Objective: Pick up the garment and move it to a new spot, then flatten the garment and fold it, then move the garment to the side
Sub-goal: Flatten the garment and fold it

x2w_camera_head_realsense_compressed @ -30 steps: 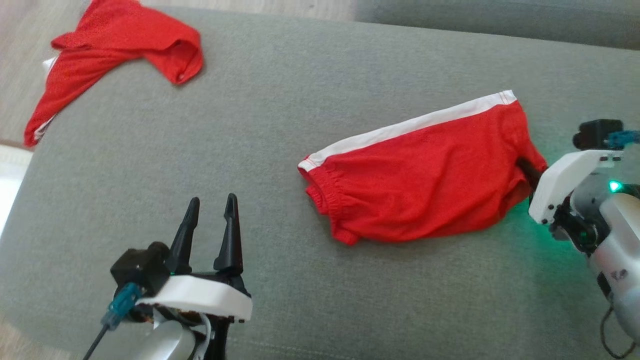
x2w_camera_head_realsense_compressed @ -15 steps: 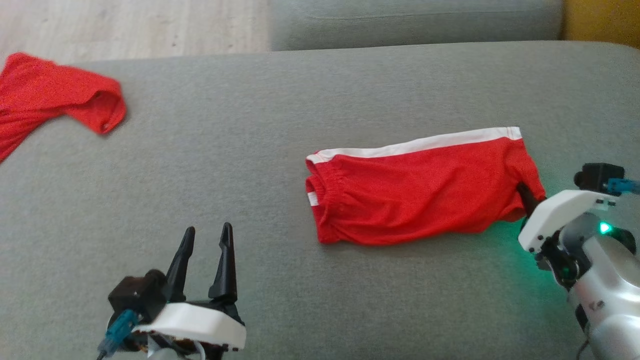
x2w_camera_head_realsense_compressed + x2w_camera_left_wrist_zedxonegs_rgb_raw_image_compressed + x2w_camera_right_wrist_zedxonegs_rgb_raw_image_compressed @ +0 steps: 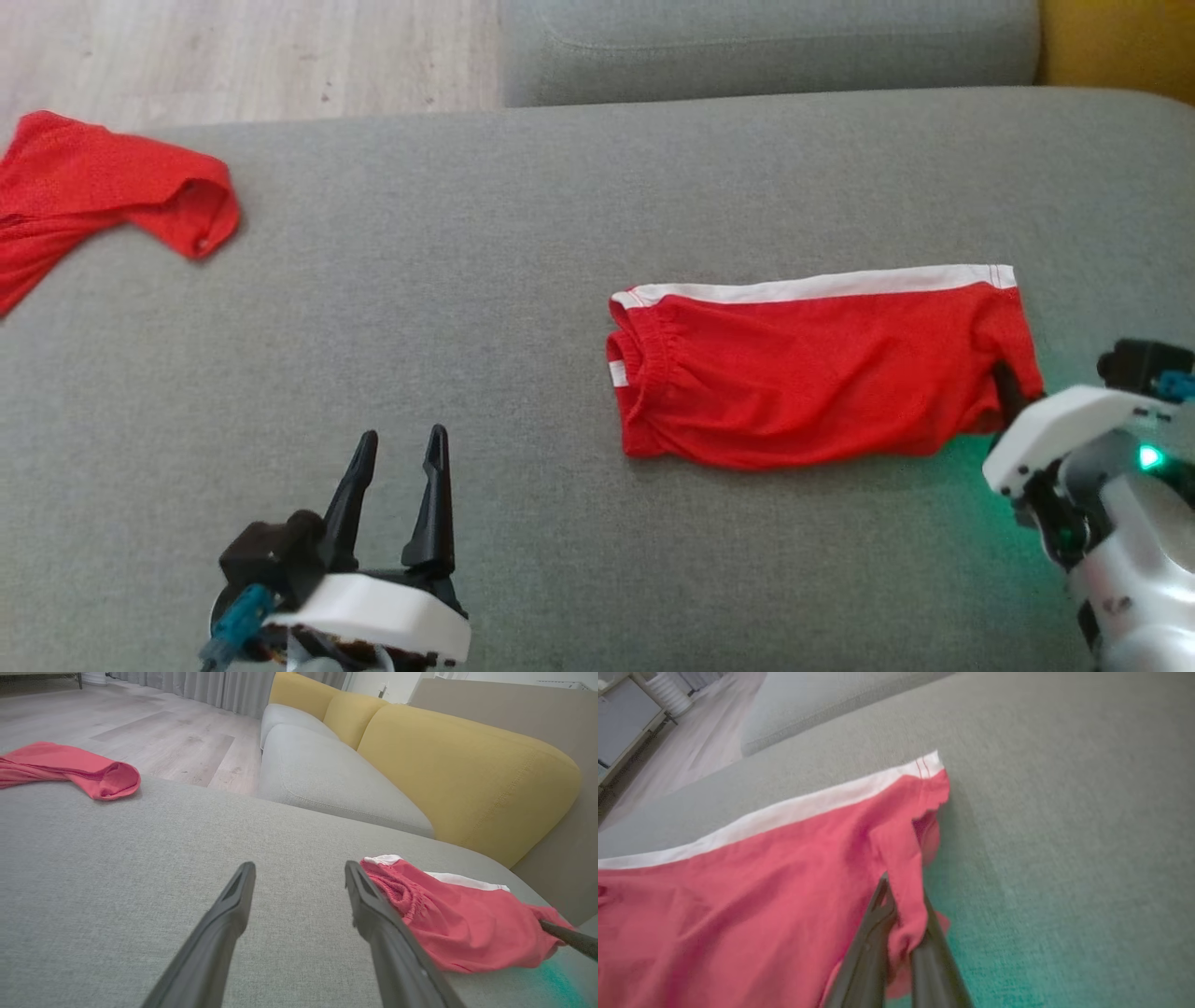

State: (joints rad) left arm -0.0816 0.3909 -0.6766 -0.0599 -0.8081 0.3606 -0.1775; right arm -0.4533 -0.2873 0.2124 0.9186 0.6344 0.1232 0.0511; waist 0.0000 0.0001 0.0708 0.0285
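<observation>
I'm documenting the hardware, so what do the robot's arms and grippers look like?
The left gripper and right gripper each have two black fingers on a white housing, with a black camera block and teal plug. The right forearm is silver with a green light.

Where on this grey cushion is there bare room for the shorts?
Free: the wide middle of the cushion between the loose red garment and the shorts, ahead of the left gripper. Crowded: the right end, where the right gripper pinches the shorts.

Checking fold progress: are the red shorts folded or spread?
Folded: red shorts lie doubled, side stripe at the far edge, waistband layers stacked.
</observation>
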